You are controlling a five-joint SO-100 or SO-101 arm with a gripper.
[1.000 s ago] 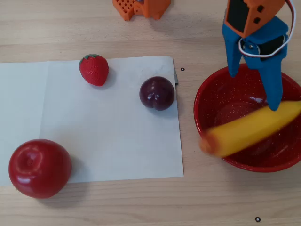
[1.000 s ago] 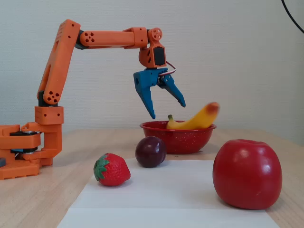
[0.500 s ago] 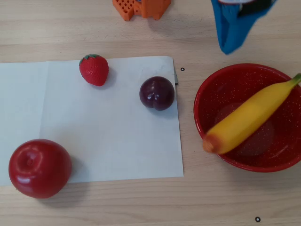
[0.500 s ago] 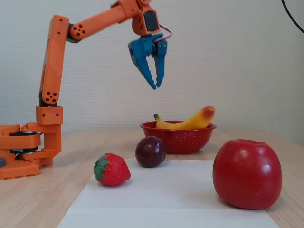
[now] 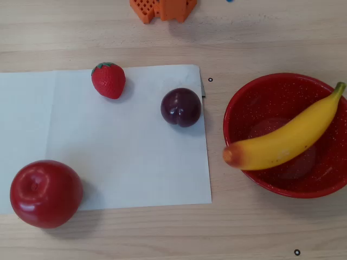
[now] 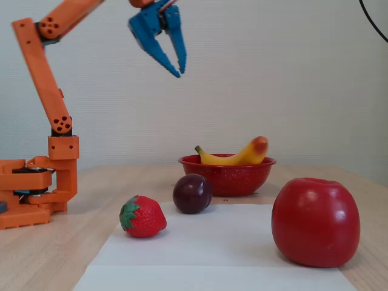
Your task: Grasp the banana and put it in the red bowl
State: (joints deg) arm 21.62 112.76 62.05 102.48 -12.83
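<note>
Banana [image 5: 284, 142] lying across red bowl [image 5: 245, 110], blue gripper [image 6: 180, 70] raised high, empty, fingertips nearly together

Yellow banana [image 5: 287, 143] orange-red end, white-speckled red bowl [image 5: 238, 111], blue pincer [image 6: 179, 71]

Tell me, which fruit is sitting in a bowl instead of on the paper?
The banana. It lies across the red bowl, while the strawberry, plum and apple sit on the white paper.

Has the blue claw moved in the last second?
Yes. In the fixed view the claw has risen and swung left, away from the red bowl, toward the arm's base.
</note>
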